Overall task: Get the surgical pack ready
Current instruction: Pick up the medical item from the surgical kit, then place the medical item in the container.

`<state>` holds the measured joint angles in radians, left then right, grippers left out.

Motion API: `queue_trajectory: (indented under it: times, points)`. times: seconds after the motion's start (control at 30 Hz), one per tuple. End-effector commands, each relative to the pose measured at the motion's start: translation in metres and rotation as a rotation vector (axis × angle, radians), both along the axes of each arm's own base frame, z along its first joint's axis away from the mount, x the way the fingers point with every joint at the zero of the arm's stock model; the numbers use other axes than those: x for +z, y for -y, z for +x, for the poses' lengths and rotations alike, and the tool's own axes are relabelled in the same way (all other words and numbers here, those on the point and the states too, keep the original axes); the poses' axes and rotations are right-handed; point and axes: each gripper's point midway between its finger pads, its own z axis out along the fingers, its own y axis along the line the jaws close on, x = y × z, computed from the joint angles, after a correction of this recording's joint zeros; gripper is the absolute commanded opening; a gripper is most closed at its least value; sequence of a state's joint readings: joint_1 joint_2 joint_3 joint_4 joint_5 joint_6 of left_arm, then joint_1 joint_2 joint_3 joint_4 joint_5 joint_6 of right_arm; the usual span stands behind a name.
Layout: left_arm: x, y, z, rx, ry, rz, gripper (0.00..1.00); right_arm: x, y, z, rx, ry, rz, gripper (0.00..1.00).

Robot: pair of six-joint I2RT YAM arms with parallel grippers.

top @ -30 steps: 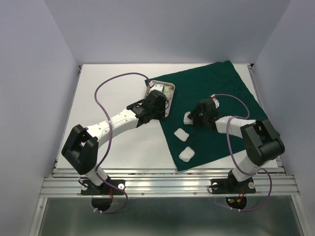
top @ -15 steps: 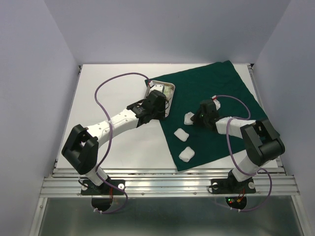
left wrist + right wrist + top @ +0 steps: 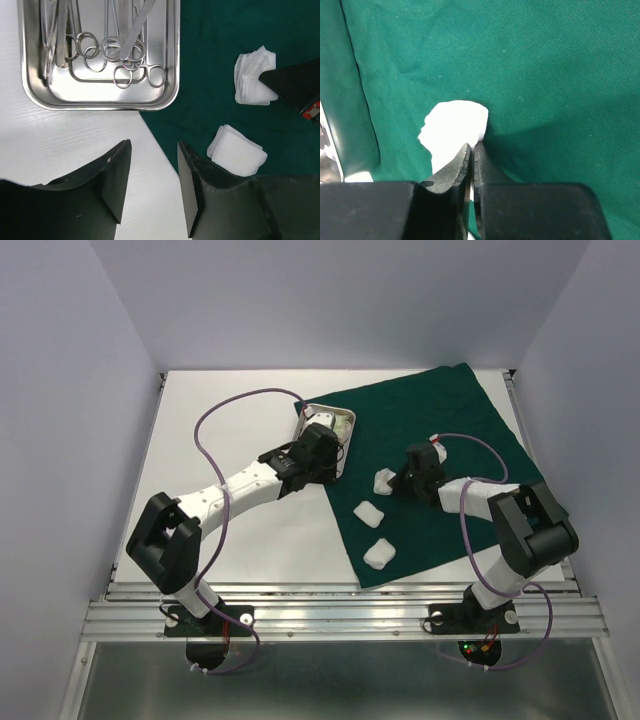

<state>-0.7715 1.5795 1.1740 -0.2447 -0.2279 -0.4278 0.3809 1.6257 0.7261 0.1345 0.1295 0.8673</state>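
The dark green drape (image 3: pixel 450 430) covers the table's right side. At its left corner sits the steel tray (image 3: pixel 100 104), holding several ring-handled forceps (image 3: pixel 125 55) and a pale packet (image 3: pixel 341 423) at its far end. Three white gauze pads lie on the drape (image 3: pixel 545 65). My right gripper (image 3: pixel 474 145) is shut on the near edge of the farthest gauze pad (image 3: pixel 452 122), low on the cloth. My left gripper (image 3: pixel 154 145) hangs open and holds nothing, just short of the tray's near end, over the drape's edge.
Two other gauze pads (image 3: pixel 369 513) (image 3: pixel 379 553) lie nearer on the drape, the first (image 3: pixel 236 151) just right of my left fingers. White table (image 3: pixel 220 420) shows to the left of the tray. Walls close in both sides.
The right gripper's jaws have closed onto the edge of the far gauze pad. The left arm and the other pads have not moved.
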Motion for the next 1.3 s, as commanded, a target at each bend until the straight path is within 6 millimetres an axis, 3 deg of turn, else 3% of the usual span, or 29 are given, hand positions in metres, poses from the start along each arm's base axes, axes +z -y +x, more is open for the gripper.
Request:
queue_trajectory:
  times: [0.0,0.13,0.4,0.63,0.67,0.73,0.97,1.27]
  points:
    - [0.017,0.022,0.002,-0.082,0.017,-0.067,0.53,0.018,-0.002,0.006,0.008,0.060,0.018,0.02]
    - [0.022,0.045,-0.007,-0.196,-0.003,-0.148,0.65,0.031,0.001,0.008,-0.005,0.096,0.020,0.01]
    - [0.022,0.087,-0.018,-0.330,-0.081,-0.308,0.77,0.054,0.003,0.007,-0.009,0.154,0.033,0.01]
    - [0.037,0.081,-0.001,-0.329,-0.035,-0.396,0.94,0.073,-0.004,0.005,0.024,0.202,0.075,0.01]
    - [0.034,0.079,-0.006,-0.352,-0.061,-0.430,0.95,0.075,-0.005,0.004,0.029,0.207,0.081,0.01]
    - [0.044,0.071,0.008,-0.362,-0.029,-0.519,0.95,0.084,-0.010,0.003,0.052,0.222,0.108,0.01]
    - [0.051,0.083,0.001,-0.491,-0.044,-0.704,0.96,0.113,-0.028,0.000,0.135,0.266,0.204,0.01]
    - [0.045,0.097,-0.005,-0.546,-0.084,-0.766,0.96,0.131,-0.036,-0.004,0.168,0.294,0.261,0.01]
